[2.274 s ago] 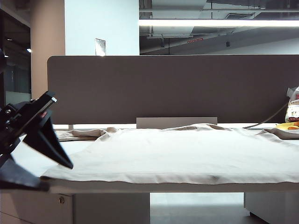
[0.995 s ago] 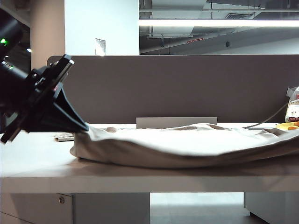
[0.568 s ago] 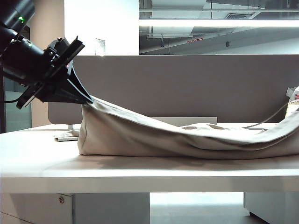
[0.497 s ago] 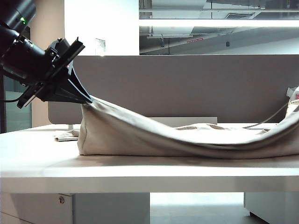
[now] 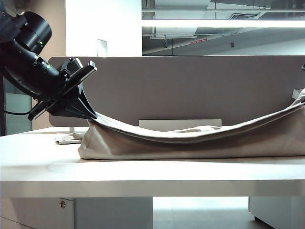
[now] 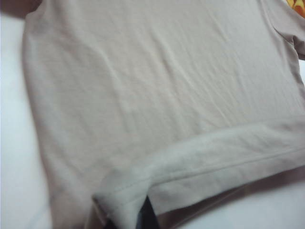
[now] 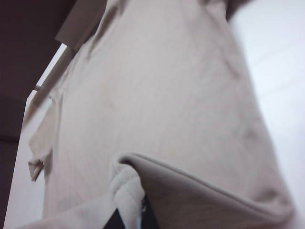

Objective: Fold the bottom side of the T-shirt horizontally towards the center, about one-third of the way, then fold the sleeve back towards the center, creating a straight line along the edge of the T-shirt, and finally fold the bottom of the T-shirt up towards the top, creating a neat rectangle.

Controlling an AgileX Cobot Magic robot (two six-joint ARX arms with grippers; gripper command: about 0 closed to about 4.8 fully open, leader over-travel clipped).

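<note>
The beige T-shirt point(image 5: 190, 140) lies across the table, its near part lifted and doubled back over the rest. My left gripper point(image 5: 91, 114) hangs above the shirt's left end, shut on the stitched bottom hem point(image 6: 214, 157). In the left wrist view the hem band drapes over the left gripper point(image 6: 126, 222). My right gripper point(image 7: 136, 219) is shut on a bunched bit of hem point(image 7: 126, 188); in the exterior view it is off the right edge, where the cloth rises. A sleeve point(image 5: 66, 139) lies flat on the left.
A grey partition point(image 5: 190, 86) runs behind the table. The pale tabletop point(image 5: 143, 174) lies bare in front of the shirt. A low grey plate point(image 5: 180, 124) stands behind the cloth. A yellow item point(image 6: 298, 4) peeks in beside the far sleeve.
Both grippers picked the hem up from the table's front edge and carried it back over the shirt. In the last half second the left end sank and the right end rose.
</note>
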